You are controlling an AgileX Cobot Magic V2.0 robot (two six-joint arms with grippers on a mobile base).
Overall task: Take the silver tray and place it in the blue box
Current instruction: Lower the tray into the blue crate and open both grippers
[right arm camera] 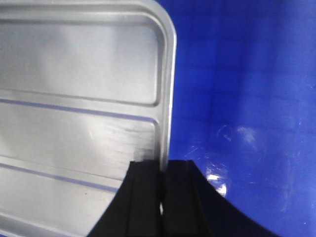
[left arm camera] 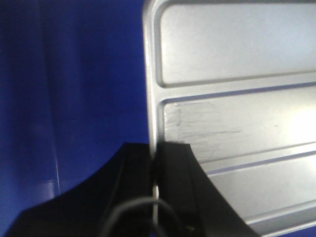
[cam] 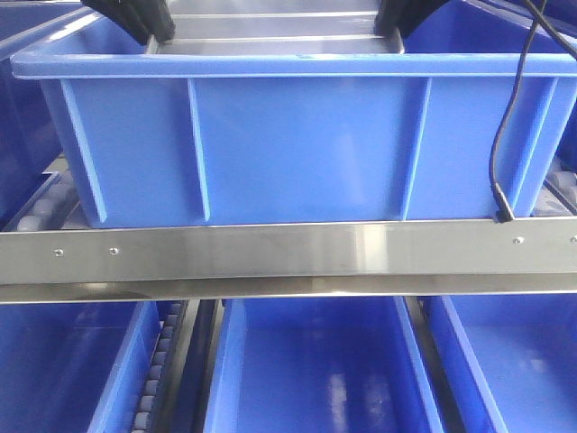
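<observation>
Black left pincer (left arm camera: 154, 168) and right pincer (right arm camera: 162, 170) clamp opposite rims of the shiny rectangular metal silver tray (left arm camera: 237, 113), blue plastic box (cam: 297, 144) walls just beside.

Blue box (cam: 297, 144) walls beside tray (left arm camera: 237, 98)

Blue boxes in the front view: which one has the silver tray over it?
The blue box on the upper shelf, above the steel rail. The silver tray sits at its rim, held by the left hand and right hand. The lower boxes hold no tray.

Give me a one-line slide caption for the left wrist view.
Left gripper clamps the silver tray by its rim, over the blue box interior.
</observation>
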